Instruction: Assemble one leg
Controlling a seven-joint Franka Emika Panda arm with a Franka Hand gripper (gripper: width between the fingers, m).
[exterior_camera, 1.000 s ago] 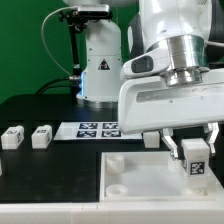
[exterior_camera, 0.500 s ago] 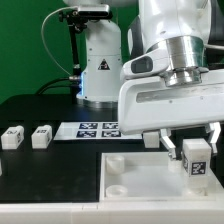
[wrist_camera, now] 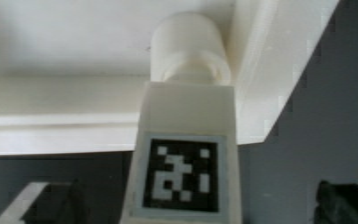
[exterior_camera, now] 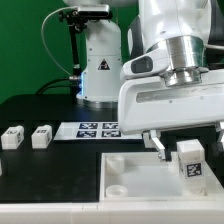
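A leg [exterior_camera: 190, 162], a small white block with a black-and-white tag, stands on the right corner of the large flat white square piece [exterior_camera: 130, 178]. My gripper [exterior_camera: 188, 143] hangs right above it, open, with its fingers apart on either side of the leg and not touching it. In the wrist view the leg [wrist_camera: 185, 150] sits midway between the fingers of the gripper [wrist_camera: 185, 205], its far end at a round corner socket [wrist_camera: 190, 48] of the white piece [wrist_camera: 69, 60]. Two more legs [exterior_camera: 11, 137] [exterior_camera: 41, 136] lie on the black table at the exterior view's left.
The marker board [exterior_camera: 97, 128] lies on the table behind the white piece. The arm's white base [exterior_camera: 100, 60] stands at the back. The black table [exterior_camera: 50, 165] ends at a white front edge.
The fingers have spread apart and let go of the leg. The leg stays standing on the white piece.
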